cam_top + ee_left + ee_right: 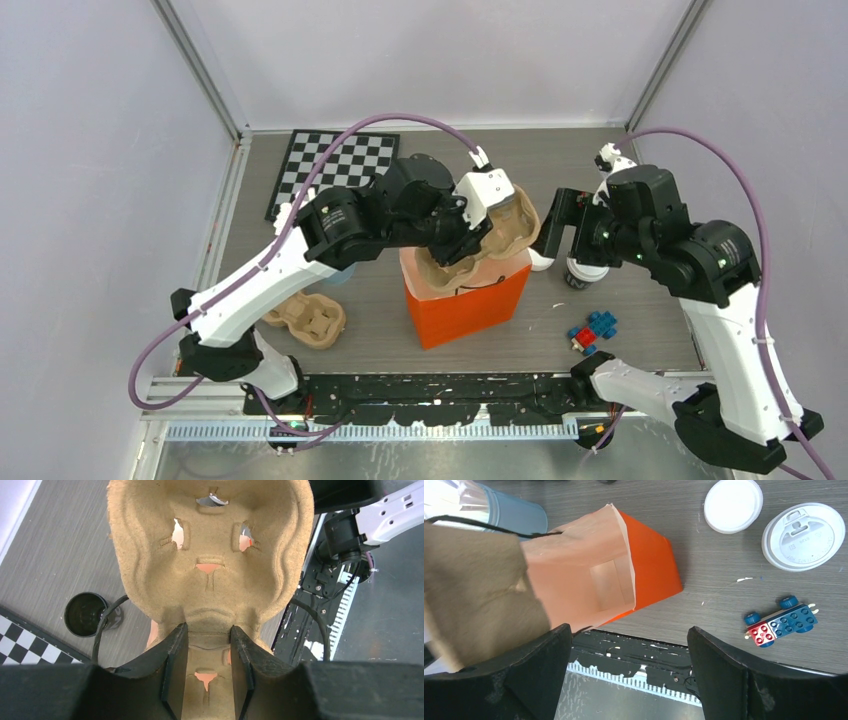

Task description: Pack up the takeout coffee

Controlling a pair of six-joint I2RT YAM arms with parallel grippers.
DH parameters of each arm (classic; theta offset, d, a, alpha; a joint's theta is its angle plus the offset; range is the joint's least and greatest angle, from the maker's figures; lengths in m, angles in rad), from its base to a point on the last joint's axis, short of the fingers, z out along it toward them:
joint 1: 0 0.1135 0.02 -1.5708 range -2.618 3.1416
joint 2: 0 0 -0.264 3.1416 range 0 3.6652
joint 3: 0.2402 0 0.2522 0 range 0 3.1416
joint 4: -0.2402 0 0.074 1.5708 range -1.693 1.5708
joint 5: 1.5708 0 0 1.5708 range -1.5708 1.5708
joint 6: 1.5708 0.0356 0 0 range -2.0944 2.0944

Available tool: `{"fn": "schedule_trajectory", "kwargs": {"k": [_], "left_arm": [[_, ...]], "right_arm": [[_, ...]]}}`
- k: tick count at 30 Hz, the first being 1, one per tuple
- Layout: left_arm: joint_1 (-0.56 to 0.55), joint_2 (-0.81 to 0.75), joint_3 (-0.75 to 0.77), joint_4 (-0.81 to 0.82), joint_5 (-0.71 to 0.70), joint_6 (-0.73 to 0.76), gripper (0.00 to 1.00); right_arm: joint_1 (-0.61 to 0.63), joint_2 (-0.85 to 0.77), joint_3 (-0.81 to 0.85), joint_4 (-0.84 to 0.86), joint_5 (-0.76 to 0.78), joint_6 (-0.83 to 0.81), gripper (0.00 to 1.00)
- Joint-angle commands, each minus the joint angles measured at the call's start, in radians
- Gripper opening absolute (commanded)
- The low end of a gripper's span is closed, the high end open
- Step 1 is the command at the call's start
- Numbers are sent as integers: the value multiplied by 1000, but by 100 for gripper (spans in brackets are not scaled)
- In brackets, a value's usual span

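Observation:
My left gripper [468, 236] [207, 628] is shut on the middle ridge of a brown pulp cup carrier [500, 225] [210, 545]. It holds the carrier tilted over the open mouth of an orange paper bag [465, 300] [624, 575]. An open black cup [85, 614] stands beside the checkerboard. A black cup capped with a white lid [582, 270] [803, 536] stands right of the bag. A loose white lid [541, 260] [733, 505] lies next to it. My right gripper [557, 225] [629, 645] is open and empty, raised just right of the bag.
A second pulp carrier [310, 320] lies on the table at the left front. A light-blue cup [509, 510] stands left of the bag. A red and blue toy car [592, 332] [781, 622] lies at the right front. A checkerboard [335, 170] lies at the back left.

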Motion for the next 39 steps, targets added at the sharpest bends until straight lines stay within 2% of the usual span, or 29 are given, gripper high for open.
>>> {"fn": "schedule_trajectory", "kwargs": {"k": [1,8,24,39], "left_arm": [[-8,25,26,-51,-40,42,22],[-12,52,66,-134,-55,41,22],[-17,55,-33,-108,-52,48,22],[-16,100,-37,-162,-69,25,20]], "right_arm": [[3,-65,-6,-19,-31,7,89],[4,-81,-11,-46,-14,6,89],[3,-70,-5,-23,-18,3,89],[3,-71,-14,-7,-18,1,89]]}}
